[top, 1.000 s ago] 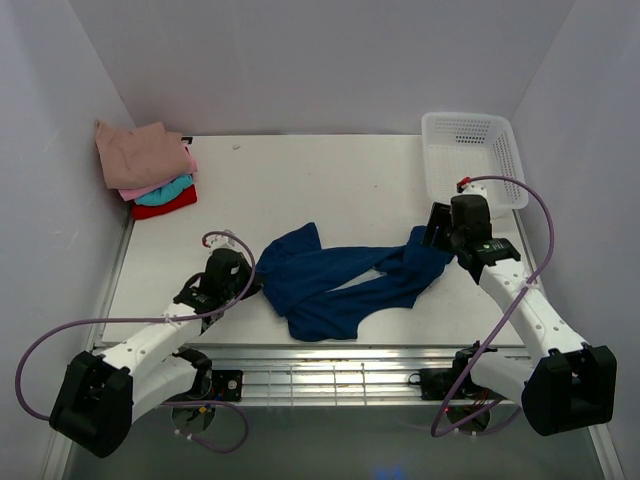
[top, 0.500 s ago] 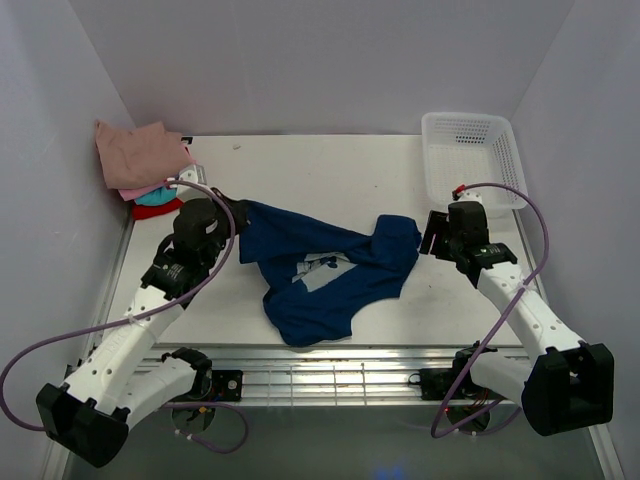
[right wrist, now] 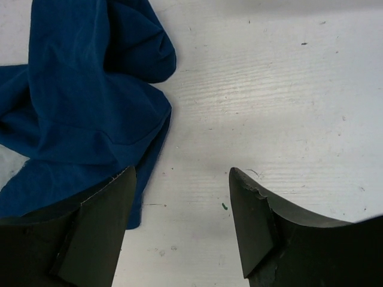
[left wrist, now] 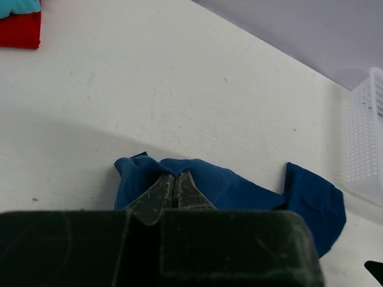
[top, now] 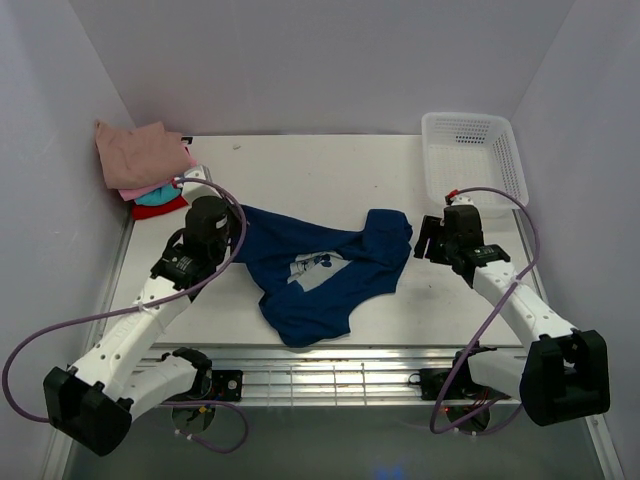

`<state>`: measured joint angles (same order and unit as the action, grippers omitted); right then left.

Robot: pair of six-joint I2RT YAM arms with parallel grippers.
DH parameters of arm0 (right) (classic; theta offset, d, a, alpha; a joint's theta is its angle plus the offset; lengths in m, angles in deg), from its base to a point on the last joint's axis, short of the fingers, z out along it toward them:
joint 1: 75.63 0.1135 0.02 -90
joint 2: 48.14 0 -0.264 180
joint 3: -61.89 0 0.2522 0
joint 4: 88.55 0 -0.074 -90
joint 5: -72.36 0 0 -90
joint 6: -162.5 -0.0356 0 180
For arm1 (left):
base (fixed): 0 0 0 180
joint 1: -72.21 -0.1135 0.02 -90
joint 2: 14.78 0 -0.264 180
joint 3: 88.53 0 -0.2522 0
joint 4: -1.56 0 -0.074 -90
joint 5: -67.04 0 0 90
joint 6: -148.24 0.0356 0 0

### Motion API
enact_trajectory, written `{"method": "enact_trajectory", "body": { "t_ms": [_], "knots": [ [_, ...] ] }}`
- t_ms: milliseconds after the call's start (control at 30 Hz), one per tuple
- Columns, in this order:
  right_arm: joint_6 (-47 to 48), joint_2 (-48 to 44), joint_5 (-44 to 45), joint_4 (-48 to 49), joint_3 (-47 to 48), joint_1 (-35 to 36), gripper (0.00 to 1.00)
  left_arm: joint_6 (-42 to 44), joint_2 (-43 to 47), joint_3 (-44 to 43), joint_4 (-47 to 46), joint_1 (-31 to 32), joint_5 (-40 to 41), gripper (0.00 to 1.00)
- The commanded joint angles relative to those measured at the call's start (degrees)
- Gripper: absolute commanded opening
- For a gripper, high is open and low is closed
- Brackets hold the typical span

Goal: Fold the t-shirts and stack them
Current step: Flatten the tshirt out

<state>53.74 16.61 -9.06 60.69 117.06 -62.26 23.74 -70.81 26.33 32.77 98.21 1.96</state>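
The folded tees (top: pixel 146 166) are stacked, but the navy tee (top: pixel 318 278) lies crumpled, pinched tight in the left tool (left wrist: pixel 173 186); the right tool (right wrist: pixel 179 185) gapes empty.

Lab booth: bare white walls (top: pixel 330 70)

A white table (top: pixel 330 175) is enclosed on three sides by plain, pale lilac-grey walls: a far wall (top: pixel 320 60), a left wall (top: pixel 45 230) and a right wall (top: pixel 595 170), which are met by the tabletop at its edges. The tabletop is marked by faint scuffs and small specks, and soft, even light is cast over it, with a brighter sheen seen towards the near side. Along the near edge a slotted metal rail (top: pixel 330 378) is fitted.
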Motion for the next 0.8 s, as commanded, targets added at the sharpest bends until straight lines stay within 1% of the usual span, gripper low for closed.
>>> {"method": "enact_trajectory", "body": {
  "t_ms": [0, 67, 100, 200, 267, 333, 367, 400, 467, 500, 600, 667, 767],
  "knots": [
    [-0.4, 1.2, -2.9, 3.2, -1.7, 0.2, 0.69, -0.7, -2.1, 2.4, -1.2, 0.0, 5.5, 0.0],
    [-0.6, 1.1, -3.3, 3.5, -2.0, 0.3, 0.69, -1.2, -4.4, 4.3, -3.1, 0.0, 7.7, 0.0],
    [-0.6, 0.9, -3.4, 3.6, -2.2, 0.4, 0.69, -1.4, -5.3, 6.1, -4.0, -0.1, 10.0, 0.0],
    [-0.5, -0.2, -3.2, 3.2, -2.3, 0.5, 0.69, -2.1, -9.4, 8.4, -7.0, -0.5, 12.9, 0.0],
    [-0.5, -1.3, -3.1, 2.7, -2.3, 0.7, 0.69, -3.1, -12.2, 10.0, -7.8, -0.7, 14.0, 0.22],
    [-0.4, -1.9, -3.5, 2.4, -2.5, 0.7, 0.69, -4.3, -12.7, 11.2, -7.0, -0.7, 13.0, 0.45],
    [-0.4, -2.6, -3.4, 2.3, -2.6, 0.7, 0.69, -5.9, -11.8, 11.8, -5.9, -0.7, 12.5, 0.67],
    [-0.3, -2.9, -3.4, 2.2, -2.6, 0.8, 0.69, -6.8, -10.9, 12.6, -5.2, -0.7, 12.1, 0.73],
    [-0.4, -3.3, -3.0, 2.1, -3.0, 0.9, 0.69, -8.4, -8.5, 15.1, -3.3, -0.6, 10.5, 0.76],
    [-0.6, -3.4, -3.0, 2.2, -3.1, 0.8, 0.69, -8.9, -5.7, 15.9, -2.5, -0.6, 10.0, 0.77],
    [-1.1, -3.2, -3.7, 2.8, -3.4, 0.9, 0.69, -10.2, -1.2, 19.2, -0.7, -0.5, 6.6, 0.77],
    [-1.7, -3.1, -4.0, 3.5, -3.8, 1.0, 0.69, -10.6, -0.4, 21.4, -0.1, -0.4, 5.1, 0.77],
    [-2.3, -2.9, -4.3, 4.2, -4.2, 1.2, 0.69, -11.5, -1.7, 23.2, -0.5, -0.4, 5.6, 0.75]
  ]
}}
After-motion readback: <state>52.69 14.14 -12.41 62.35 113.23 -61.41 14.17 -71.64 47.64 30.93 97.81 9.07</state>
